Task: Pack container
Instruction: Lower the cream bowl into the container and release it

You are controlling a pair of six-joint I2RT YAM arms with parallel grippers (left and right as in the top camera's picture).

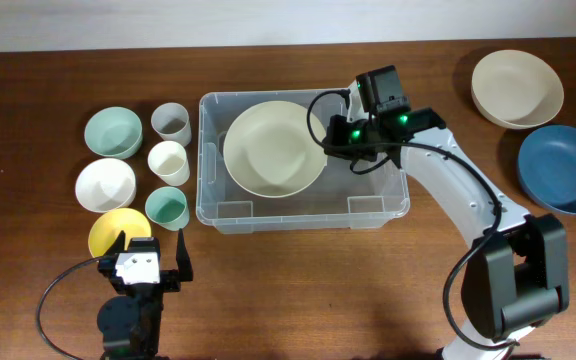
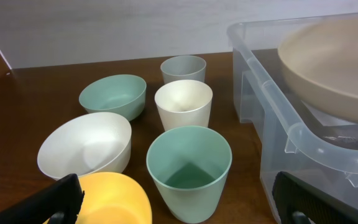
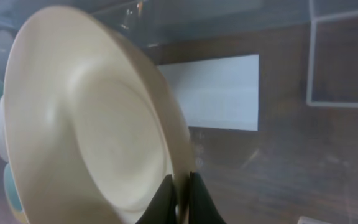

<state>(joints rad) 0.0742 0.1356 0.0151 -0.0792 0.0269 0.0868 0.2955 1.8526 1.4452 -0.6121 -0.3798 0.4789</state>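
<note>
Container (image 1: 303,222): clear bin at bench centre, long side left to right, white label (image 3: 219,92) visible on its base. A large cream bowl (image 1: 273,148) sits within its left half, tilted; contact with the base cannot be judged. Right gripper (image 3: 182,186) is clenched on this bowl's right rim, fingers pinching either side of the edge. Left gripper (image 1: 152,240) is released, jaws spread wide, raised near the front-left bench edge beside the yellow bowl (image 1: 113,232), holding nothing. Left of the container, two columns: mint bowl (image 1: 112,131), white bowl (image 1: 105,184) and the yellow bowl; then grey cup (image 1: 171,123), cream cup (image 1: 168,161), teal cup (image 1: 166,207), all upright. Right of the container, well apart from it: beige bowl (image 1: 516,88) and blue bowl (image 1: 562,168).
</note>
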